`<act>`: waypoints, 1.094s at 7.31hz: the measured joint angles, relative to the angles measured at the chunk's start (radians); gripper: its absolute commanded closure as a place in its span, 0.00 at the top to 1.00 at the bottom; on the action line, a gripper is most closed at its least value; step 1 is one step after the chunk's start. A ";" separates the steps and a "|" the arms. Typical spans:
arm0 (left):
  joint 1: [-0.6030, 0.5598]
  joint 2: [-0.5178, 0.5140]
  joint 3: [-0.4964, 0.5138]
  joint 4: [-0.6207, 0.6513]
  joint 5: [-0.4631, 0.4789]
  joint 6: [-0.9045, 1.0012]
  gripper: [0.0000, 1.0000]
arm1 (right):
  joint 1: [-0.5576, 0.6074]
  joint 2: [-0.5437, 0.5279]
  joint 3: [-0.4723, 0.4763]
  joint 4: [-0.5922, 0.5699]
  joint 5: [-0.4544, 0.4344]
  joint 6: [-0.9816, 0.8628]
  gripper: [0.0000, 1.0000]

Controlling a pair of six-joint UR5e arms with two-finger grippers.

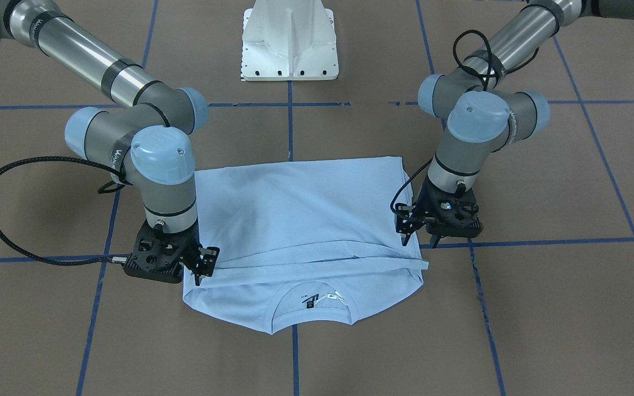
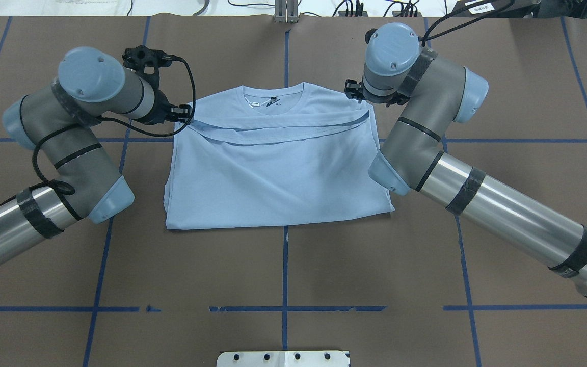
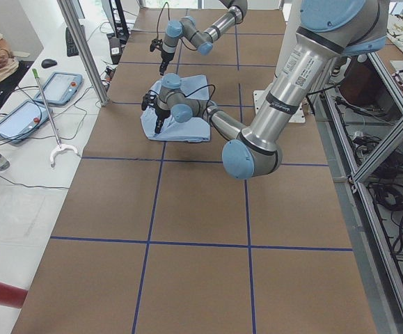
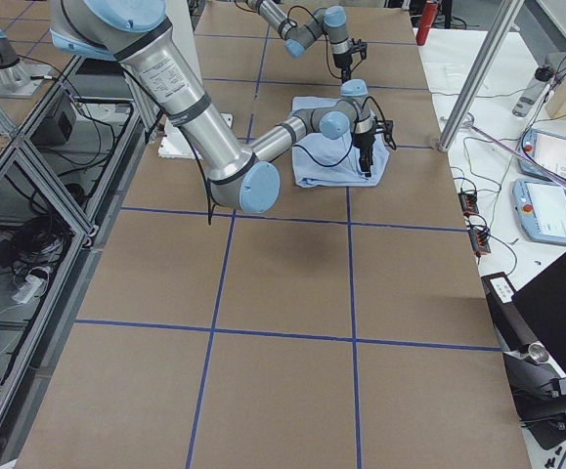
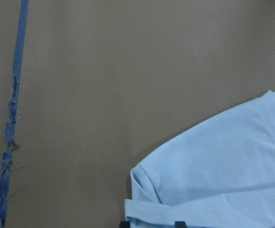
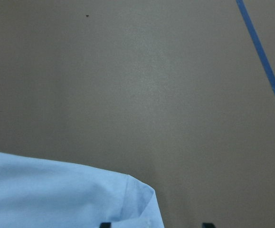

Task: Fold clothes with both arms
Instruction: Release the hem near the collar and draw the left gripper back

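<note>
Two hands: my left gripper (image 1: 419, 242) and my right gripper (image 1: 200, 271) both hang low over the table (image 1: 542, 319), fingers pointing down, one at each end of the folded hem
Left hand: my fingers stand part-way apart, less wide than those of my right hand; in my left wrist view the two dark tips show at the bottom edge, with the shirt's doubled side edge running in between them; I clamp nothing that I can see
Right hand: my fingers are spread wide; in my right wrist view the tips sit far apart at the bottom edge, and a corner of cloth reaches in between them, closer to one tip; nothing is gripped
T-shirt: the pale blue T-shirt (image 1: 295, 214) lies flat on the table between my two hands, its side edges right at my fingertips
Fold: the lower half is doubled over toward the neck, so the hem (image 1: 317, 258) runs from one hand across to the other in a slightly sagging line
Collar: the round ribbed collar (image 1: 311, 283) lies just beyond that hem, on the far side of my hands from my base, with the black neck label (image 1: 310, 303) showing inside it
Arms: my left arm (image 1: 460, 148) and my right arm (image 1: 163, 181) bend down steeply at the wrist, each above one side edge of the shirt
Behind my hands: the white pedestal (image 1: 289, 38) and blue tape lines (image 1: 290, 126) on the brown surface
</note>
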 measured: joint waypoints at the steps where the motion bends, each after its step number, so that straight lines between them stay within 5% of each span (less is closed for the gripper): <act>1: 0.032 0.054 -0.068 -0.008 -0.010 -0.034 1.00 | 0.000 0.000 0.001 0.001 0.000 -0.005 1.00; 5: 0.194 0.210 -0.198 -0.081 0.034 -0.193 0.96 | -0.001 -0.003 0.002 0.003 -0.005 -0.002 1.00; 6: 0.211 0.231 -0.206 -0.095 0.041 -0.201 0.67 | -0.001 -0.004 0.002 0.003 -0.006 -0.002 1.00; 7: 0.224 0.241 -0.210 -0.101 0.044 -0.206 0.52 | -0.002 -0.005 0.002 0.003 -0.007 -0.002 1.00; 8: 0.233 0.245 -0.213 -0.102 0.045 -0.208 0.52 | -0.002 -0.006 0.002 0.003 -0.007 -0.002 1.00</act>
